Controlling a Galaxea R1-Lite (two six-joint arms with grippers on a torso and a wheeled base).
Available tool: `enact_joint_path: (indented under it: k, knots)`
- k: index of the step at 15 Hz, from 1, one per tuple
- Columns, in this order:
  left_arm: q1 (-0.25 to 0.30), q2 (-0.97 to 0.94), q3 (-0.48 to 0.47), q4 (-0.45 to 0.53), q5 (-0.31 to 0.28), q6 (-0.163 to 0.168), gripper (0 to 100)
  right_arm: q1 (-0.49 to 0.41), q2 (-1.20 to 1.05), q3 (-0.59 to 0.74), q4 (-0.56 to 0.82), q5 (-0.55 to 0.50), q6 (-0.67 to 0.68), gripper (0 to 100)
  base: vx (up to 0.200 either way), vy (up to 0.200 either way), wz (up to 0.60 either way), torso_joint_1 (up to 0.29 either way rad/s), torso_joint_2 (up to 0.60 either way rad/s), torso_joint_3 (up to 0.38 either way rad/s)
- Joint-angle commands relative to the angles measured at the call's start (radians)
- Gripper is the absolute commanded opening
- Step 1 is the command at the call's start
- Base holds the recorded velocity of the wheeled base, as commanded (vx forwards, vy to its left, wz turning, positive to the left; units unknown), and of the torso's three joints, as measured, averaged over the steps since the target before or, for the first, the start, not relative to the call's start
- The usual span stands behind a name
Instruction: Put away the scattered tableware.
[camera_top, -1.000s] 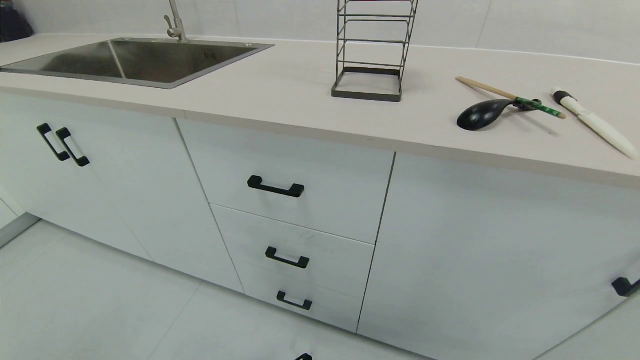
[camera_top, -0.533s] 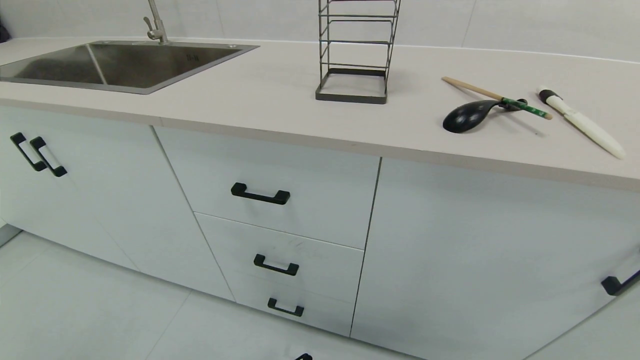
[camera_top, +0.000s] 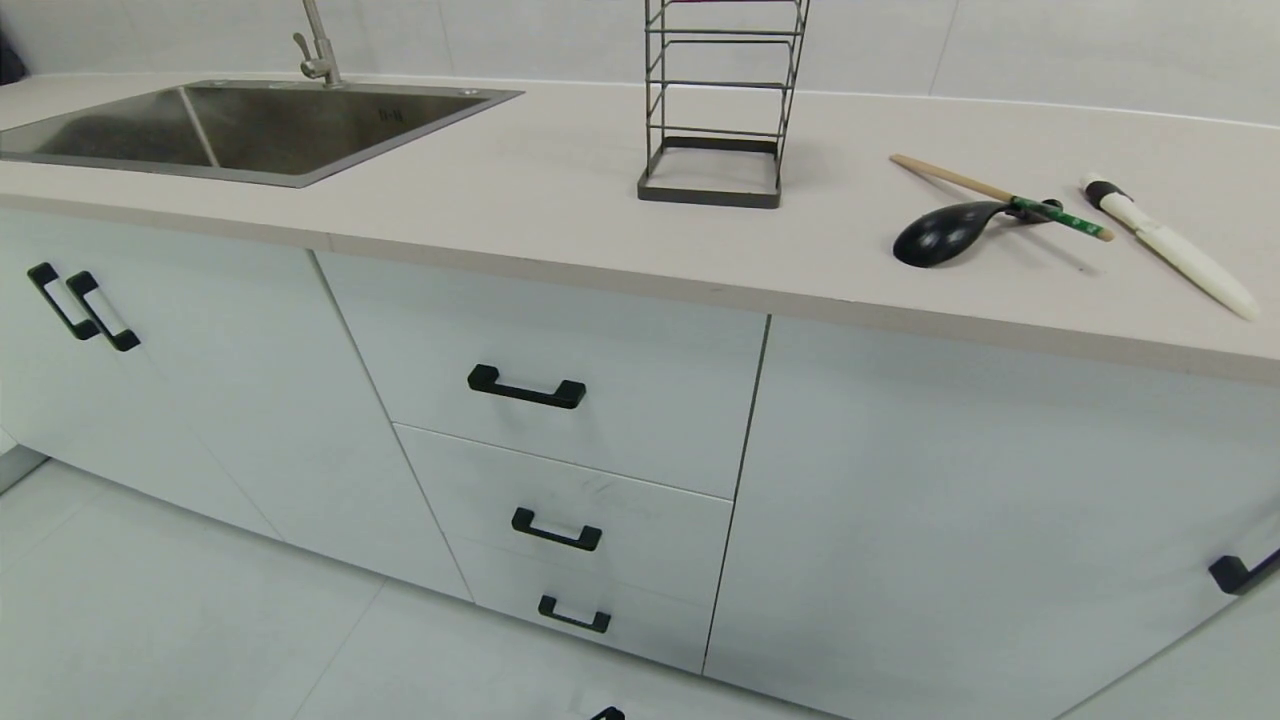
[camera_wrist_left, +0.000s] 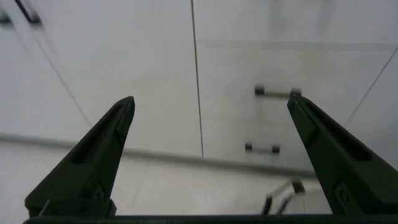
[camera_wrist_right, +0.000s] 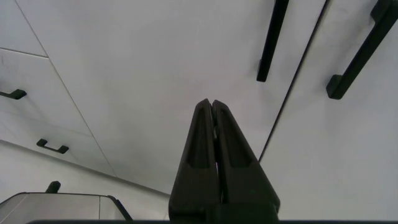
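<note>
The scattered tableware lay on the countertop (camera_top: 560, 200) at about 2 o'clock in the head view, near the front edge. There were 3 pieces. A black spoon (camera_top: 950, 232) rested with its bowl toward 8 o'clock. A wooden chopstick (camera_top: 1000, 190) with a green end lay across the spoon's handle and touched it, so lifting either one would probably shift the other. Just beside them, toward 3 o'clock, was a white utensil (camera_top: 1170, 248) with a black band, apart from the other 2.

At 12 o'clock stood a wire rack (camera_top: 715, 100), upright and set back from the edge. It looked a likely place for slim pieces, though the stack of 3 drawers at 6 o'clock, the top one marked by its black drawer handle (camera_top: 526, 387), seemed just as likely. All 3 drawers were closed. A sink (camera_top: 250, 125) sat at 10 o'clock.

No piece had been picked up. The left gripper (camera_wrist_left: 210, 99) was spread wide with nothing between its jaws, facing the cabinet fronts and floor. The right gripper (camera_wrist_right: 213, 109) was pressed together on nothing, pointing at a white cabinet door. Both hung below counter height, probably so they would not strike the counter edge. By my reckoning the task was at its start, with a reach toward 2 o'clock needed first.
</note>
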Motion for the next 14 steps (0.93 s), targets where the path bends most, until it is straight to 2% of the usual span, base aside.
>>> enact_joint_path:
  k: [1, 3, 4, 5, 6, 7, 8, 9, 10, 12, 14]
  knots:
    - [-0.009, 0.095, -0.177, -0.221, -0.128, 0.043, 100, -0.001, 0.001, 0.0, -0.001, 0.0, 0.0, 0, 0.0, 0.0, 0.0, 0.0, 0.0, 0.0]
    - [-0.009, 0.178, -0.239, -0.09, -0.276, 0.081, 100, 0.001, 0.001, 0.0, -0.001, 0.002, 0.0, 0, 0.0, 0.0, 0.0, 0.0, 0.0, 0.0]
    - [-0.011, 0.222, -0.24, -0.04, -0.355, 0.121, 100, 0.001, 0.001, 0.0, -0.001, 0.002, 0.0, 0, 0.0, 0.0, 0.0, 0.0, 0.0, 0.0]
    - [-0.011, 0.286, -0.24, -0.018, -0.405, 0.198, 100, 0.001, 0.001, 0.0, -0.001, 0.002, 0.0, 0, 0.0, 0.0, 0.0, 0.0, 0.0, 0.0]
    - [-0.011, 0.345, -0.245, -0.017, -0.411, 0.299, 100, 0.001, 0.001, 0.0, -0.001, 0.0, 0.0, 0, 0.0, 0.0, 0.0, 0.0, 0.0, 0.0]
    - [-0.015, 0.426, -0.266, -0.017, -0.415, 0.452, 100, 0.001, 0.001, 0.0, -0.001, 0.0, 0.0, 0, 0.0, 0.0, 0.0, 0.0, 0.0, 0.0]
    - [-0.02, 0.477, -0.278, -0.017, -0.418, 0.549, 100, 0.001, 0.001, 0.0, -0.001, 0.002, 0.0, 0, 0.0, 0.0, 0.0, 0.0, 0.0, 0.0]
    - [-0.027, 0.526, -0.283, -0.017, -0.418, 0.62, 100, 0.001, 0.001, 0.0, -0.001, 0.0, 0.0, 0, 0.0, 0.0, 0.0, 0.0, 0.0, 0.0]
    - [-0.037, 0.609, -0.283, -0.012, -0.418, 0.713, 100, 0.001, 0.001, 0.0, -0.001, 0.0, 0.0, 0, 0.0, 0.0, 0.0, 0.0, 0.0, 0.0]
    - [-0.057, 0.676, -0.271, 0.016, -0.419, 0.767, 100, 0.001, 0.001, 0.0, -0.001, 0.0, 0.0, 0, 0.0, 0.0, 0.0, 0.0, 0.0, 0.0]
    - [-0.129, 0.773, -0.214, 0.066, -0.37, 0.793, 100, 0.001, 0.001, 0.0, -0.001, 0.0, 0.0, 0, 0.0, 0.0, 0.0, 0.0, 0.0, 0.0]
